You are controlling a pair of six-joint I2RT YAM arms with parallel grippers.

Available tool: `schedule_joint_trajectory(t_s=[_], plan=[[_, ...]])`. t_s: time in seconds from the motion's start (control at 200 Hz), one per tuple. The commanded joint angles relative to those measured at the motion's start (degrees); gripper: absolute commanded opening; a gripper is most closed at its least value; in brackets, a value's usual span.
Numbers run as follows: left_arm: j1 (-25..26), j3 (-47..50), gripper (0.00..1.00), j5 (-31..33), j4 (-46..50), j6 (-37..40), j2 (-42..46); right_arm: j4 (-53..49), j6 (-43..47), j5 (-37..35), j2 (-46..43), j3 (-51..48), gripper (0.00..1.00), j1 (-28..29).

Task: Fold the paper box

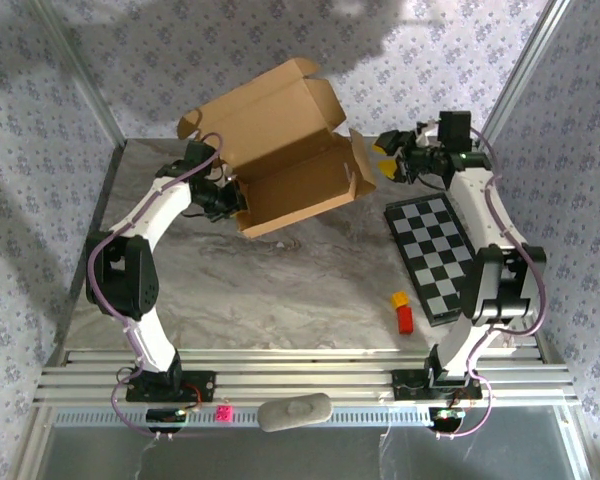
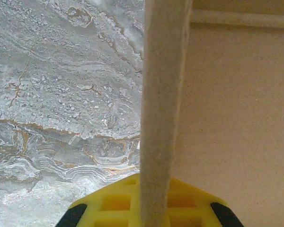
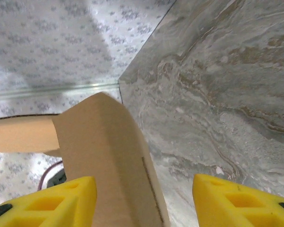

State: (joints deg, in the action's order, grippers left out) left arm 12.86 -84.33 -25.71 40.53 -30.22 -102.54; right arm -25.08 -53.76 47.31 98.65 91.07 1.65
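Note:
The paper box [image 1: 280, 150], plain brown cardboard with its lid flap raised, hangs tilted above the back of the marble table [image 1: 280, 280]. My left gripper [image 1: 230, 197] is shut on the box's left side wall. In the left wrist view that wall's edge [image 2: 163, 94] runs straight up between the yellow fingers [image 2: 109, 203]. My right gripper [image 1: 390, 165] is open at the box's right end flap. In the right wrist view the flap [image 3: 104, 161] stands between the pads, close to the left finger [image 3: 61, 198] and well apart from the right finger [image 3: 236, 198].
A black-and-white checkered board [image 1: 435, 255] lies on the table at the right. A yellow block [image 1: 399, 299] and a red block [image 1: 404, 319] sit beside its near corner. Aluminium rails [image 1: 300, 375] run along the near edge, and patterned walls enclose the back and sides.

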Motion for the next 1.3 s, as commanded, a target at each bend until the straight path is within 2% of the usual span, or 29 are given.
schedule_joint_trajectory(t_s=[0.0,0.165,0.47,0.73,1.179,1.299], plan=[[-0.3,-2.2,0.00,-2.0,0.2,1.2,0.3,-3.1,3.6,2.6,1.6,3.4,0.57,2.3],[-0.1,-2.9,0.00,-1.8,1.0,1.5,-0.2,-2.2,2.2,2.4,2.8,6.7,0.57,4.6],[0.7,-5.3,0.00,0.4,3.7,2.7,-1.2,-20.4,14.7,-3.5,6.4,18.2,0.55,8.0],[1.9,-8.9,0.00,4.7,8.3,3.8,-2.1,-27.3,20.4,-8.8,8.0,23.2,0.53,10.6],[2.9,-9.1,0.00,5.2,7.9,3.1,0.5,-38.4,32.5,-29.9,11.5,26.7,0.47,18.1],[3.3,-9.3,0.00,5.4,7.9,2.9,1.1,-40.9,34.3,-36.0,12.6,28.4,0.42,20.3]])
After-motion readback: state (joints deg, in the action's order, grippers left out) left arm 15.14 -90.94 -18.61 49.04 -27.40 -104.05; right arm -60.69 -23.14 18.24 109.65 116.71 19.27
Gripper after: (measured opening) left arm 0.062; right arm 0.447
